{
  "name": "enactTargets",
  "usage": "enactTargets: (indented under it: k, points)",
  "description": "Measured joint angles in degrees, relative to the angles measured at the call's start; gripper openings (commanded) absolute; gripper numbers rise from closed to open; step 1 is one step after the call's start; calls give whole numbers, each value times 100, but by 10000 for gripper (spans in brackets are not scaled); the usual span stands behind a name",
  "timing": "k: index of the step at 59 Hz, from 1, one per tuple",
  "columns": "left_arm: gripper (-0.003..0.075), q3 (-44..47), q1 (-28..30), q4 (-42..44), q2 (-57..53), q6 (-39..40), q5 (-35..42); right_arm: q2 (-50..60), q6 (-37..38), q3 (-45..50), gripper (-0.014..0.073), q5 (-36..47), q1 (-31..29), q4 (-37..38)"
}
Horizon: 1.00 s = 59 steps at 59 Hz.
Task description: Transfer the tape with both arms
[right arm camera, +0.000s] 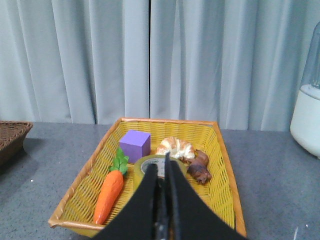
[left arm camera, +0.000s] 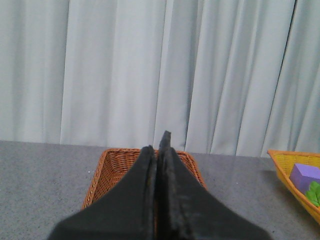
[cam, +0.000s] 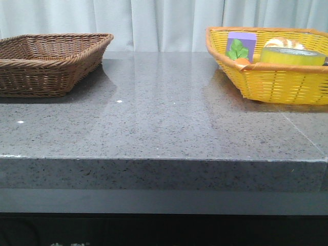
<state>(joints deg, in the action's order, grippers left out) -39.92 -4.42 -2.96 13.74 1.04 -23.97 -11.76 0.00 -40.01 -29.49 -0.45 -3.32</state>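
Note:
The yellow tape roll (cam: 292, 56) lies flat in the yellow basket (cam: 277, 82) at the table's back right. In the right wrist view the tape (right arm camera: 145, 167) sits in the middle of the basket (right arm camera: 225, 185), partly hidden behind my right gripper (right arm camera: 161, 167). That gripper is shut and empty, in front of the tape and apart from it. My left gripper (left arm camera: 159, 145) is shut and empty, pointing at the brown wicker basket (left arm camera: 117, 165). Neither gripper shows in the front view.
The brown basket (cam: 48, 61) stands at the back left. The yellow basket also holds a toy carrot (right arm camera: 109, 195), a purple cube (right arm camera: 135, 144), a croissant (right arm camera: 176, 148) and a small brown figure (right arm camera: 199, 169). A white container (right arm camera: 307, 117) stands right of it. Curtains hang behind.

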Motion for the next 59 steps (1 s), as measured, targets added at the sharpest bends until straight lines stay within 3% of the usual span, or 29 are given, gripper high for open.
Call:
enactTargets:
  k: [12, 43, 48, 56, 59]
  points:
    - [-20, -936, 0, -2, 1053, 0, -637, -964, 0, -612, -69, -602, 0, -4]
    - [1, -781, 0, 147, 2704, 0, -780, -2542, 0, -645, -52, -885, 0, -4]
    - [108, -781, 0, 296, 2947, 0, -766, -2730, 0, -645, 53, -885, 0, 7]
    - [404, -781, 0, 422, 3263, 0, -641, -3027, 0, -645, 401, -885, 0, 7]
    - [468, -781, 0, 425, 3330, 0, -560, -3135, 0, -645, 484, -897, 0, 16]
